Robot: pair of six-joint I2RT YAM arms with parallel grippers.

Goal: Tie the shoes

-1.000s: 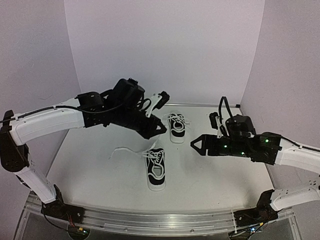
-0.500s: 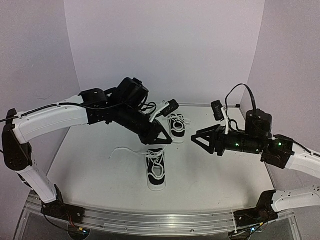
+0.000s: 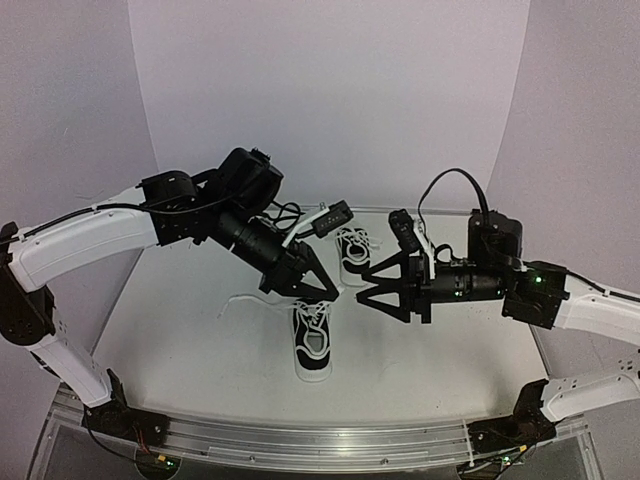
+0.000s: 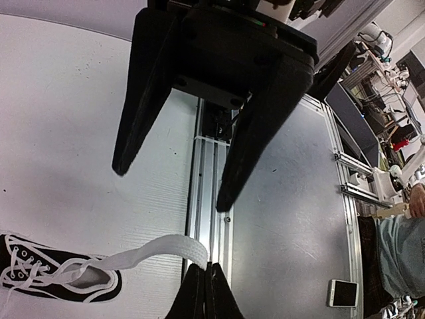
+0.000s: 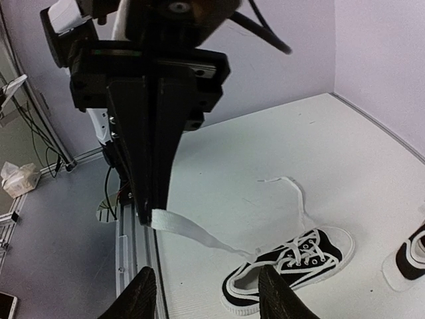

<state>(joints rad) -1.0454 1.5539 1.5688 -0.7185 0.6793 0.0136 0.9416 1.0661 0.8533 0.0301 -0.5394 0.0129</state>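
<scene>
Two shoes, small black sneakers with white soles, are on the white table: the near shoe (image 3: 312,342) (image 5: 292,264) (image 4: 60,278) and the far shoe (image 3: 352,250) (image 5: 412,258). My left gripper (image 3: 320,289) (image 4: 206,282) is shut on the end of a white lace (image 4: 165,249) (image 5: 189,231) of the near shoe and holds it lifted above the table. My right gripper (image 3: 362,286) (image 5: 209,296) is open and faces the left one from the right, a short gap away, with nothing between its fingers (image 4: 229,179). The near shoe's other lace (image 3: 245,300) (image 5: 292,193) lies loose on the table.
An aluminium rail (image 3: 300,435) runs along the table's front edge. White walls close in the back and both sides. A phone (image 4: 342,292) lies on the grey bench past the rail.
My right arm has swung left and forward until its gripper faces the left one just above the near shoe. The left gripper has shifted slightly, still holding the lace.
</scene>
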